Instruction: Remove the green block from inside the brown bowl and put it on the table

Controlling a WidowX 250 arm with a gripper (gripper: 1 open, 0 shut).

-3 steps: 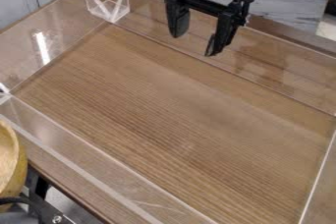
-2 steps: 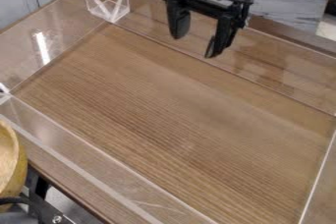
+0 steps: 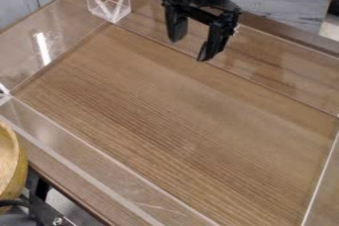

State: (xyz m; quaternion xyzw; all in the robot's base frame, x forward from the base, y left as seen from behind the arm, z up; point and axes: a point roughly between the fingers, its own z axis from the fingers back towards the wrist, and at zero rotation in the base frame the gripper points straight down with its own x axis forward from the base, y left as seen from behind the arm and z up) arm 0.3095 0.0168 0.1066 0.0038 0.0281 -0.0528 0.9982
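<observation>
My black gripper (image 3: 191, 40) hangs over the far part of the wooden table (image 3: 185, 121), pointing down, its two fingers spread apart with nothing between them. At the lower left edge of the view, outside the clear wall, a curved pale-brown rim shows that may be the brown bowl (image 3: 11, 161); its inside is cut off. The green block is not in view.
Low clear acrylic walls (image 3: 79, 175) border the tabletop on all sides. A clear angled bracket (image 3: 106, 4) stands at the far left corner. Dark cables and a frame (image 3: 40, 210) lie below the near wall at the bottom left.
The gripper has shifted slightly to the left and a little lower over the table. Its fingers stay apart.
</observation>
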